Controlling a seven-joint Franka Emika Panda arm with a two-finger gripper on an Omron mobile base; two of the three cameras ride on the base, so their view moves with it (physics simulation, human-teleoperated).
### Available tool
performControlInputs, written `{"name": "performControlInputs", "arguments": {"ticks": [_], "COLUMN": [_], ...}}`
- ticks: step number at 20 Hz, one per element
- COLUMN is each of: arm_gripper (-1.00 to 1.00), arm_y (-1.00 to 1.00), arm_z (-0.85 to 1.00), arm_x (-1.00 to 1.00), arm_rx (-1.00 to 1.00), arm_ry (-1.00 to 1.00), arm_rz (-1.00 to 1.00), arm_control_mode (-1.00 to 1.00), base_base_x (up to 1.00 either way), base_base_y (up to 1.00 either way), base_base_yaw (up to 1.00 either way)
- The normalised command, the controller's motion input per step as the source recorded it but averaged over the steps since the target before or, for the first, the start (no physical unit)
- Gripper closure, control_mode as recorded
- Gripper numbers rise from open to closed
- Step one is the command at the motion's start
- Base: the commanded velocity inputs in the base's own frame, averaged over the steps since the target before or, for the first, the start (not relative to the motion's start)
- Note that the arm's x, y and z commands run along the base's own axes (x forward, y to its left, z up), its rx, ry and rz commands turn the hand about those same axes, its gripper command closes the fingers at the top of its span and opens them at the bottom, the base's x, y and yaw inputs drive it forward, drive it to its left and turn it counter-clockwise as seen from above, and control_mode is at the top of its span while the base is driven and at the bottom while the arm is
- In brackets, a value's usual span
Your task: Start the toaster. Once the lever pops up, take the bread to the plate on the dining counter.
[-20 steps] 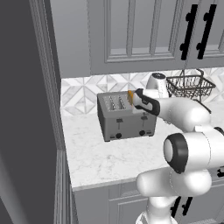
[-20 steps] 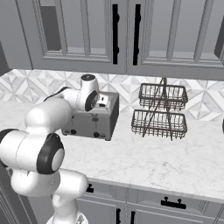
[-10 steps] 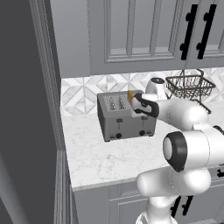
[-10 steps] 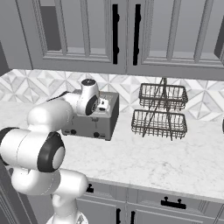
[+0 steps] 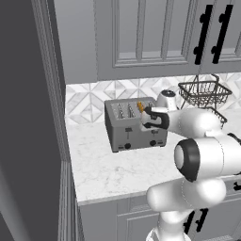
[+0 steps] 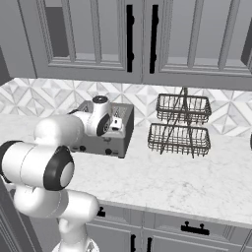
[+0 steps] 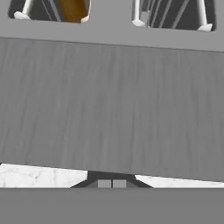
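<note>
The grey toaster [image 5: 133,126] stands on the marble worktop against the tiled wall, also seen from the other side [image 6: 116,138]. An orange-tan edge of the bread [image 5: 140,107] pokes from a right-hand slot, and the hand view looks down on the bread [image 7: 72,9] in its slot. My gripper [image 5: 146,123] is shut and pressed close over the toaster's front right edge, with nothing between its fingers. In the hand view the shut gripper [image 7: 112,183] sits against the toaster's front lip. The levers are in view on the toaster's front. The plate and the dining counter are out of view.
A two-tier black wire basket rack [image 6: 179,125] stands on the worktop right of the toaster, also seen at the back right [image 5: 203,92]. Grey upper cabinets [image 6: 138,34] hang overhead. A tall dark panel [image 5: 28,117] bounds the worktop's left end.
My hand has moved a little downward along the toaster's front right side. The toaster, the bread and the rack have stayed put, and the gripper has stayed shut.
</note>
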Motion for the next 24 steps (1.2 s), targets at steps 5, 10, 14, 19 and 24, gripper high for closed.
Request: {"name": "performControlInputs", "arguments": {"ticks": [5, 10, 14, 19, 24], "arm_gripper": [1.00, 1.00, 1.00, 1.00, 1.00], "arm_y": [0.00, 0.00, 0.00, 0.00, 0.00], "arm_z": [-0.62, -0.57, -0.54, 0.04, 0.26], "arm_x": [-0.04, 0.00, -0.01, -0.34, -0.43], "arm_rx": [0.00, 0.00, 0.00, 0.00, 0.00], "arm_ry": [0.00, 0.00, 0.00, -0.06, -0.14], "arm_rz": [0.00, 0.00, 0.00, 0.00, 0.00], "arm_control_mode": [-1.00, -1.00, -1.00, -1.00, -1.00], "base_base_x": [0.00, 0.00, 0.00, 0.00, 0.00], "base_base_y": [0.00, 0.00, 0.00, 0.00, 0.00], "base_base_yaw": [0.00, 0.00, 0.00, 0.00, 0.00]}}
